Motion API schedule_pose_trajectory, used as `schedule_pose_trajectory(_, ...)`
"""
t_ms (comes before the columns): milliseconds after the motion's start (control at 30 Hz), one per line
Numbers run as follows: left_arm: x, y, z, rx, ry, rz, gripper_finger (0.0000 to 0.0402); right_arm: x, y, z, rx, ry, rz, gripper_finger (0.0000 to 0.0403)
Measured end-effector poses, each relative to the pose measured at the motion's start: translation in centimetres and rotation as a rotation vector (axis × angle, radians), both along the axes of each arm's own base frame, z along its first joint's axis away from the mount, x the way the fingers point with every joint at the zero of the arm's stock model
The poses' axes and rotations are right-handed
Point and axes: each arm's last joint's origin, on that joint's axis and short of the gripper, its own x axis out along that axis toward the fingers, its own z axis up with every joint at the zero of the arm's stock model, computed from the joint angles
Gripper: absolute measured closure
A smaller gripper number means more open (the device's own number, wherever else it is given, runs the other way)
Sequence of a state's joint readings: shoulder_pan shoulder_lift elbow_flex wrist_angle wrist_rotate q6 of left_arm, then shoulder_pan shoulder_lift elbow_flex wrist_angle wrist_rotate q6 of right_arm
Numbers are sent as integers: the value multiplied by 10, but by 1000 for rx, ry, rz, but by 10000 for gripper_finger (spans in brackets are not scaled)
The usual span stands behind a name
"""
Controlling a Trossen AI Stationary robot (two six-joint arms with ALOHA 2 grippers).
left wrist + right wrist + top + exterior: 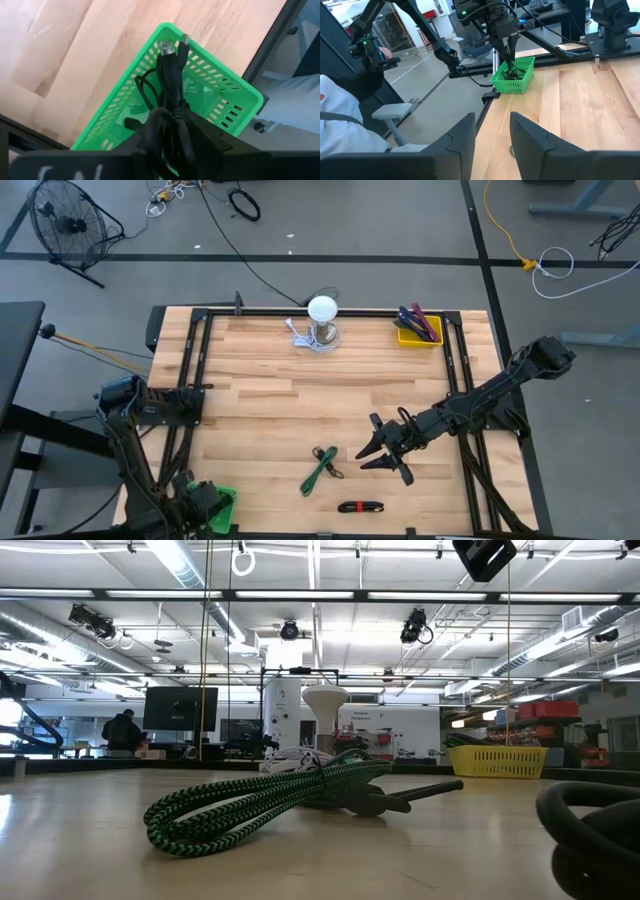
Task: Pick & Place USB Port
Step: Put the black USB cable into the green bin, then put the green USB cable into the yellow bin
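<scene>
The left claw (pixel 167 132) hangs over the near left corner of the bench, its dark fingers clamped loosely round a bundled black USB cable (pixel 170 95) whose long axis runs straight ahead of the fingers and down into the green perforated plastic basket (pixel 227 107); the plug end (pixel 185 39) points toward the basket's far wall. The basket lies directly under this claw, so the coming move looks like nothing more than a release, with the cable dropping along its own length; whether the bundle already rests on the basket floor I cannot tell. The right wrist view shows the same thing from across the bench: the left arm's fingers down inside the basket's rim. The right claw (pixel 385 455) waits with fingers apart above the middle right of the bench, well apart from the basket. Near it lie a green-and-black braided cable (pixel 320 468), coiled long and narrow, and closer to the near edge a short black cable with a red band (pixel 360 506). The pale wooden plank bench (pixel 260 400) also carries a white round-headed lamp (pixel 322 320) and a yellow plastic tray (pixel 415 335) of pens at its far edge. Beyond it, a floor fan (pixel 65 225), loose floor cables, and a person's pale sleeve (pixel 340 125).
</scene>
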State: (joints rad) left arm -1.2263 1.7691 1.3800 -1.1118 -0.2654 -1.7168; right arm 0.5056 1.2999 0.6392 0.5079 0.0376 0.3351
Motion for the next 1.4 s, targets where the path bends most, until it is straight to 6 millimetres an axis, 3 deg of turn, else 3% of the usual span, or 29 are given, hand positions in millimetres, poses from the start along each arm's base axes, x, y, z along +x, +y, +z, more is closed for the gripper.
schedule_pose_trajectory(133,-2,0,0,-13,61,-9,315,0,0,0,0,0,0,282)
schedule_pose_trajectory(267,-5,0,-1,-46,163,-2,348,0,0,0,0,0,0,282)
schedule_pose_trajectory(433,-3,2,-1,-41,156,66,375,0,0,0,-3,-1,0,282)
schedule_pose_trajectory(700,-1,3,-1,-41,153,77,272,0,0,0,-3,-1,0,282)
schedule_pose_trajectory(833,-2,5,-1,-15,156,76,240,0,0,0,-3,-1,0,282)
schedule_pose_trajectory(1133,4,19,1,152,63,23,230,0,0,0,-3,-1,1,282)
schedule_pose_trajectory(1400,40,29,3,222,-163,27,230,0,0,0,-3,-1,1,282)
